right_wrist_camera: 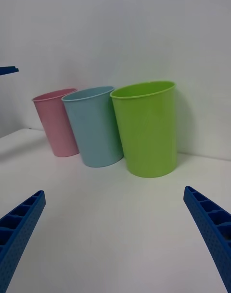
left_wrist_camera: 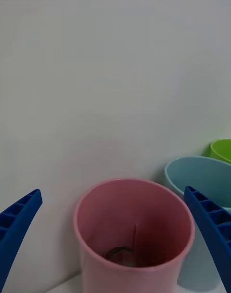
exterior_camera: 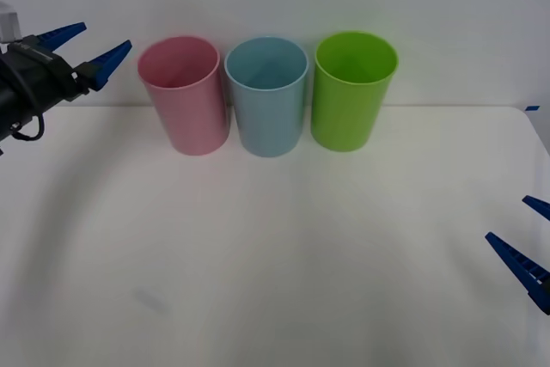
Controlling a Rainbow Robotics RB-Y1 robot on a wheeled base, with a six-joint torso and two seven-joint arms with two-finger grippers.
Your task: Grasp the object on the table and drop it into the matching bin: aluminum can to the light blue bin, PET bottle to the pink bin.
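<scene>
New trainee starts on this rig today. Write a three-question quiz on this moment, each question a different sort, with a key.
1. True or false: the left gripper, its blue ribbed fingers apart, is raised beside the tall round pink plastic bin.
2. Which bin stands in the middle of the row on the wide white table?
A. the pink bin
B. the tall round pale blue plastic bin
C. the tall round lime green plastic bin
3. Fill in: the right gripper waits low at the table's ____ edge.

Key:
1. True; something small and dark lies at the bottom of the pink bin.
2. B.
3. Right; it is open.
</scene>
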